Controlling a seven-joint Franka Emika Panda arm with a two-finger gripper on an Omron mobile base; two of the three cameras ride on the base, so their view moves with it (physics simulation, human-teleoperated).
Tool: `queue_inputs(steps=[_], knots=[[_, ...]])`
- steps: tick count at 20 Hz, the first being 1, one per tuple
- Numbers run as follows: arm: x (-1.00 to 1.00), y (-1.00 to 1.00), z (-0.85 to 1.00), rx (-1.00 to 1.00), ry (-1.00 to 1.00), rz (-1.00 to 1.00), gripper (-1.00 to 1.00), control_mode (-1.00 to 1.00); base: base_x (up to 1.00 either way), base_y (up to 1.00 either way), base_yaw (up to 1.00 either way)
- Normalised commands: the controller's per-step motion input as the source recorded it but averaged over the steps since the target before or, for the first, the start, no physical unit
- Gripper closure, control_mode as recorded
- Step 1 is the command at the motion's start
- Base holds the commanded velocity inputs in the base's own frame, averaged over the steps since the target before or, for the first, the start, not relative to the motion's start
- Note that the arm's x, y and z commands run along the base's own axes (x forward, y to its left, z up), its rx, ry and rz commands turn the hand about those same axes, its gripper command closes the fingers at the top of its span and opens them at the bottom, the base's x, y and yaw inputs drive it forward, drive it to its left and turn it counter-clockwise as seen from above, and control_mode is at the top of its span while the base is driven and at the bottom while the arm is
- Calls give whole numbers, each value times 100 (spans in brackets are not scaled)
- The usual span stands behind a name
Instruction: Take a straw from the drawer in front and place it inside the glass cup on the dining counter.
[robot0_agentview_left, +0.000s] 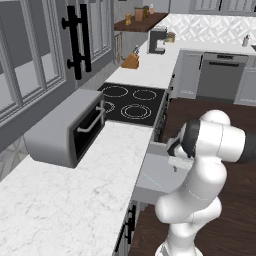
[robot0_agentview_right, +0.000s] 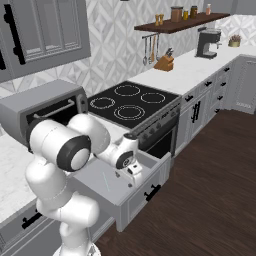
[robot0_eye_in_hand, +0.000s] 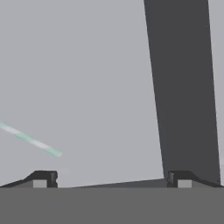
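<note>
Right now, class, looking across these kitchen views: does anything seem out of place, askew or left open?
Nothing looks spilled or damaged. The drawer stands pulled out beside the cooktop, with the straw lying loose on its grey floor. The hand hangs open above it. The toaster oven sits square on the worktop.

The scene is being viewed from behind the arm on its left in the left base view, looking forward and down along the worktop (robot0_agentview_left: 75, 200). It is being viewed from behind on the right in the right base view. The open drawer (robot0_agentview_right: 145, 187) and cooktop (robot0_agentview_right: 131, 102) are being shared by both. The drawer's floor (robot0_eye_in_hand: 87, 65) is being seen from very near in the hand view.
</note>
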Motion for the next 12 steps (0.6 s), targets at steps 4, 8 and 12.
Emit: queue_inputs(steps=[4, 8, 12], knots=[[0, -34, -30, -2, 0, -5, -100, -100, 0, 0, 0], [0, -50, -28, -2, 0, -5, -100, -100, 0, 0, 0], [-5, -85, -16, -4, -1, -8, -100, -100, 0, 0, 0]])
